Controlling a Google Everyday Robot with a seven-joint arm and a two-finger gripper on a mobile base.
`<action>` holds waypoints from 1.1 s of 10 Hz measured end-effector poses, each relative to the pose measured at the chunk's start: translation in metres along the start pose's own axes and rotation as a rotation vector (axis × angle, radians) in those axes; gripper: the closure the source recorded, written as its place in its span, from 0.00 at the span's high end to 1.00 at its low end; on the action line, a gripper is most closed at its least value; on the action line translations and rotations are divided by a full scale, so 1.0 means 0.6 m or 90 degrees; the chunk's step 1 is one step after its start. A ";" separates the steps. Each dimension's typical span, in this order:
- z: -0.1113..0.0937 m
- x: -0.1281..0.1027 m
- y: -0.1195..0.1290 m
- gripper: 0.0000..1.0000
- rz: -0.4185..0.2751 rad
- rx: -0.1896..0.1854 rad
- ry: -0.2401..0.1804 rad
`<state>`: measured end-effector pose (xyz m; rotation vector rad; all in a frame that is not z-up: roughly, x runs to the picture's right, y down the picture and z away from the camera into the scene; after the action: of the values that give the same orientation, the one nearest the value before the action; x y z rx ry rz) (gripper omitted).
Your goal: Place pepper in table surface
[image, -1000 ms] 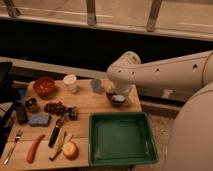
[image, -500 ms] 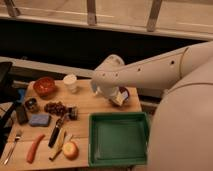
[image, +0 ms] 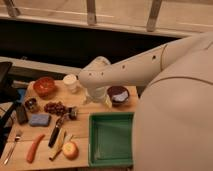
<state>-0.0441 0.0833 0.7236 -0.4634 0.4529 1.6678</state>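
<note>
The pepper [image: 34,148], long, slender and red-orange, lies on the table surface [image: 80,122] near the front left, between a fork [image: 12,147] and a dark knife [image: 55,135]. My gripper [image: 98,99] hangs from the white arm over the table's back middle, between a white cup [image: 71,81] and a dark bowl [image: 118,94]. It is open with nothing in it. It stands far behind and to the right of the pepper.
A green tray [image: 111,137] fills the front right. A red bowl [image: 45,86], grapes [image: 56,107], a blue sponge [image: 39,120], a yellow stick [image: 61,145] and a round fruit [image: 70,150] crowd the left half. The big white arm crosses the right side.
The arm has swung left across the table, from over the dark bowl to the back middle. The pepper and the other objects have not moved.
</note>
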 end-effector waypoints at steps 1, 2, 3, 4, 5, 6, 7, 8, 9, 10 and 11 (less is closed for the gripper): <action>0.004 0.021 0.032 0.80 -0.036 -0.005 0.019; 0.005 0.028 0.042 0.80 -0.055 -0.005 0.025; 0.005 0.029 0.040 0.80 -0.055 -0.004 0.026; 0.005 0.028 0.037 0.80 -0.056 -0.001 0.025; 0.005 0.029 0.041 0.80 -0.058 -0.002 0.026; 0.005 0.028 0.039 0.80 -0.056 -0.003 0.025; 0.005 0.028 0.040 0.80 -0.056 -0.005 0.024; 0.001 0.023 0.048 0.80 -0.070 -0.012 0.020; -0.001 0.019 0.062 0.80 -0.083 -0.017 0.017; -0.003 0.013 0.086 0.80 -0.103 -0.025 0.012; -0.005 0.006 0.120 0.80 -0.128 -0.034 0.007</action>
<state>-0.1157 0.0748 0.7217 -0.5403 0.3585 1.4872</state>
